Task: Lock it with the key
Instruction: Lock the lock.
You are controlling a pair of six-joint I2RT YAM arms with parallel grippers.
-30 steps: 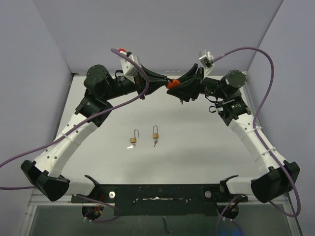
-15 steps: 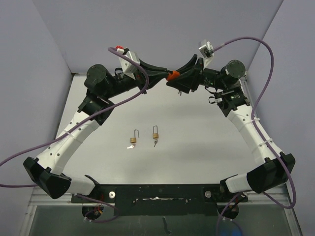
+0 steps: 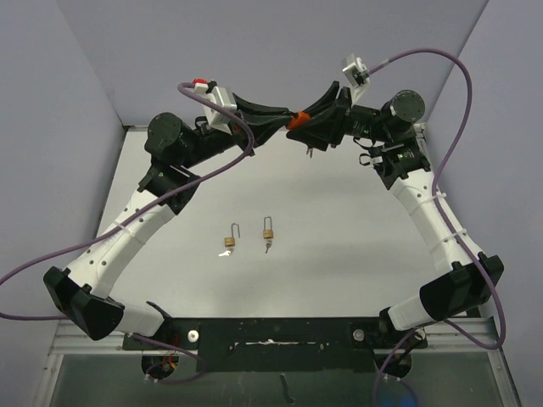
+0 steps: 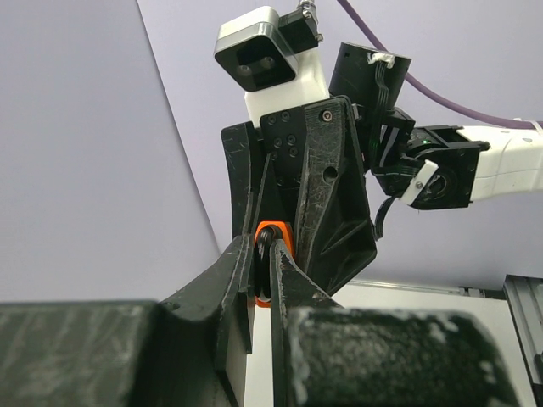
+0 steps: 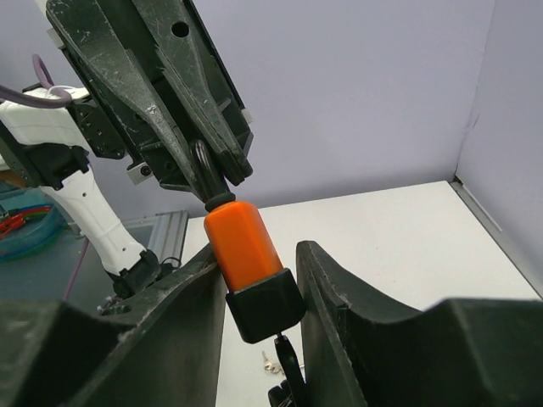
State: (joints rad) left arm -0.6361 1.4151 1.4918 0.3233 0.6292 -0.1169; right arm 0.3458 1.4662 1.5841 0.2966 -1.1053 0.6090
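Observation:
An orange padlock [image 3: 294, 121] with a black base is held in the air between both arms at the back of the table. My left gripper [image 3: 282, 118] is shut on its black shackle [image 5: 208, 165]; in the left wrist view [image 4: 267, 246] the orange body [image 4: 273, 231] shows just past my fingertips. My right gripper [image 3: 307, 129] is shut on the lock's body [image 5: 242, 242] near the black base [image 5: 265, 305]. A black-headed key [image 5: 288, 356] hangs from the base.
Two small brass padlocks lie on the white table [image 3: 356, 246] mid-way: one with an open shackle [image 3: 230, 237], one [image 3: 268, 230] with a small key [image 3: 268, 246] beside it. Grey walls enclose the back and sides.
Both grippers have risen together with the orange padlock, a little up and towards the back wall. The brass padlocks on the table have not moved.

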